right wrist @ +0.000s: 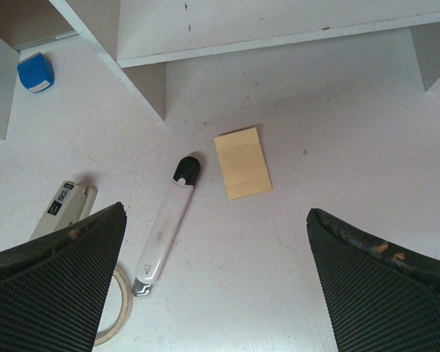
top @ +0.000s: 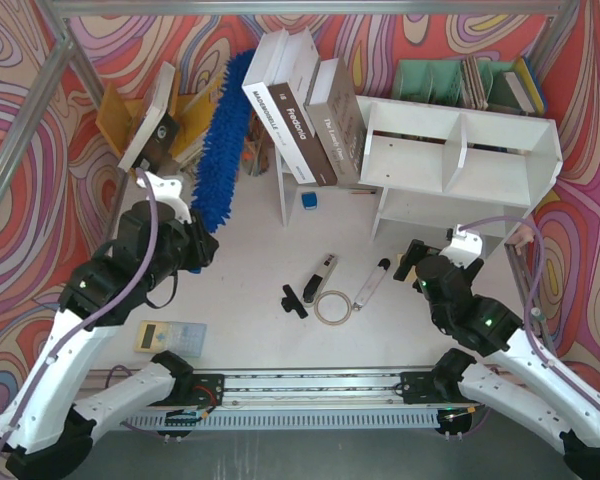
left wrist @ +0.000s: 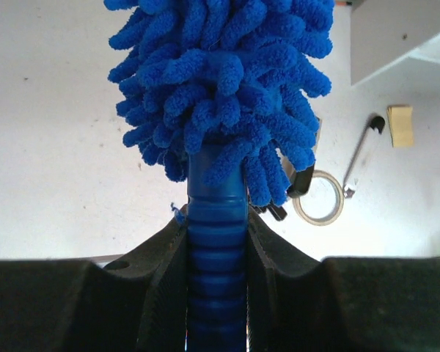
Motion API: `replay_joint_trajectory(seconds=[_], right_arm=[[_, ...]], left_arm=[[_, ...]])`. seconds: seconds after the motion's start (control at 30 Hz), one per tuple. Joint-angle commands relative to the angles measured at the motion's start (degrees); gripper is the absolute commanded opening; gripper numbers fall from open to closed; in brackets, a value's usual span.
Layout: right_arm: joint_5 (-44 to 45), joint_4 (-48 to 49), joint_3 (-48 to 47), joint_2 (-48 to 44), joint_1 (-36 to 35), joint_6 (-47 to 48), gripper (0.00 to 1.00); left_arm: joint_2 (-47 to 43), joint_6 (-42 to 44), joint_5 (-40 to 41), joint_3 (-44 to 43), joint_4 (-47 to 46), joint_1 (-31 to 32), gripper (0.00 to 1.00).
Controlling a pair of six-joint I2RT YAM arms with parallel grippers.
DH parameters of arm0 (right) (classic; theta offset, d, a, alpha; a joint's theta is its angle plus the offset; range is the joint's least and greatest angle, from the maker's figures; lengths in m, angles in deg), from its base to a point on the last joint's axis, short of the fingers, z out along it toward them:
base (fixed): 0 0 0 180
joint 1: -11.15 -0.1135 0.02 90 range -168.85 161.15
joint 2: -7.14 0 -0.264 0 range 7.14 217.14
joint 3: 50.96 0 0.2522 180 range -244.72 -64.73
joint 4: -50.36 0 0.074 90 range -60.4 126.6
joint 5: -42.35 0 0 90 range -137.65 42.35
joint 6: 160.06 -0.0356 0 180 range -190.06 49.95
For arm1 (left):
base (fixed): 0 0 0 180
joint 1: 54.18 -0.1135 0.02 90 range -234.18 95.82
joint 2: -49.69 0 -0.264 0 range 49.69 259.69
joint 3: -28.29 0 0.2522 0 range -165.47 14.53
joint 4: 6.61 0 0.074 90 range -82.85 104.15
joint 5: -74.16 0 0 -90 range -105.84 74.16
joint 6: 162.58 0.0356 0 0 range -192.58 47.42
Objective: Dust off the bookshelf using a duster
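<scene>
Top view: left gripper is clamped on the duster. The handle is hidden inside the jaws, so only the shaggy blue head shows, slanting away toward the back. It sits between the orange book stand and the leaning books; contact with either can't be told. The bookshelf stands back right, its left end close to the duster, and partly hides the green file rack. Right gripper hovers just in front of the shelf. The white table carries a tape ring, stapler and calculator. The walls are a swirly red-orange print. Left wrist: the ribbed blue handle is pinched tight between black fingers, the head is cut off at the top edge, and the stapler is half hidden behind the noodles. Right wrist: the jaws are spread wide with nothing between them and the fingers are cropped at the bottom. Only the shelf's lower edge and legs show. A yellow sticky pad, white cutter and small blue block lie on the table.
</scene>
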Motion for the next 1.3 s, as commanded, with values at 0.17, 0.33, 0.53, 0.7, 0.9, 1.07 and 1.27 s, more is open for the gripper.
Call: replay_joint_trajectory(seconds=[0.17, 0.33, 0.53, 0.7, 0.9, 1.07, 1.27], right_arm=[[-0.12, -0.72, -1.92, 1.86, 0.08, -1.3, 0.99], [-0.03, -0.42, -1.88, 2.27, 0.15, -0.73, 0.99], [0.21, -0.26, -1.57, 2.22, 0.08, -0.41, 0.99], [0.23, -0.36, -1.11, 1.68, 0.1, -0.45, 0.99], [0.32, -0.37, -0.96, 1.52, 0.1, -0.26, 0.99], [0.34, -0.37, -0.95, 1.51, 0.08, -0.22, 0.99], [0.48, -0.61, -1.18, 1.41, 0.08, -0.16, 0.99]], left_arm=[[1.82, -2.33, 9.65, -0.06, -2.92, 12.32, 0.0], [1.93, -3.95, 12.86, 0.11, -1.6, 13.8, 0.0], [2.75, -5.27, 8.89, 3.19, -2.74, 13.81, 0.0], [1.45, -6.85, 7.12, 8.07, -5.62, 13.81, 0.0], [1.13, -10.29, 6.35, 15.49, -8.43, 13.81, 0.0], [0.58, -12.16, 5.64, 23.28, -13.24, 13.81, 0.0], [1.83, -12.54, 5.34, 25.42, -15.18, 13.81, 0.0]])
